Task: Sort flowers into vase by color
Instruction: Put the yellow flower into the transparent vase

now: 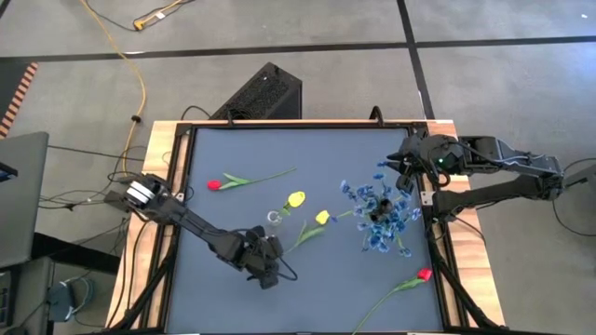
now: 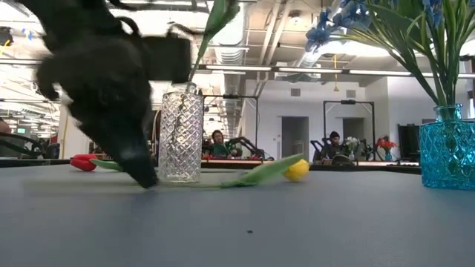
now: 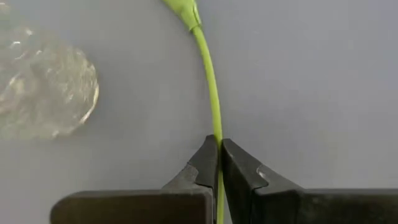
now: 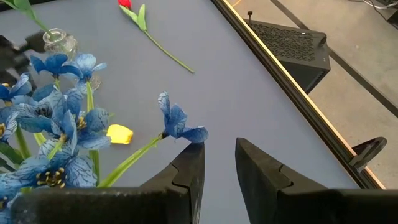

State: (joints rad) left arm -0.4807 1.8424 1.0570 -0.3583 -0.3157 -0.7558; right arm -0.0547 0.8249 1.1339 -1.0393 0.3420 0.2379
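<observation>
A clear glass vase (image 1: 275, 220) stands mid-table with one yellow tulip (image 1: 296, 198) in it. A second yellow tulip (image 1: 322, 217) lies on the table to its right, and its green stem (image 3: 211, 93) runs toward my left gripper (image 3: 219, 146), which is shut on it. In the low view my left gripper's tips (image 2: 148, 180) reach the table just left of the clear vase (image 2: 180, 137). A blue glass vase (image 1: 380, 221) holds blue blossoms (image 4: 56, 118). My right gripper (image 4: 217, 158) hovers open beside those blossoms with nothing between its fingers. My left gripper pinches the lying tulip's thin stem (image 3: 214, 127) between its two fingertips, well down from the bloom. The fingers slant steeply down from the table's near-left side. The tulip lies on the table, with its bloom (image 2: 297, 170) and leaf resting there.
One red tulip (image 1: 214, 184) lies at the far left of the mat and another (image 1: 425, 274) near the right front edge. A raised black frame (image 1: 438, 251) borders the mat. People sit at desks in the room beyond.
</observation>
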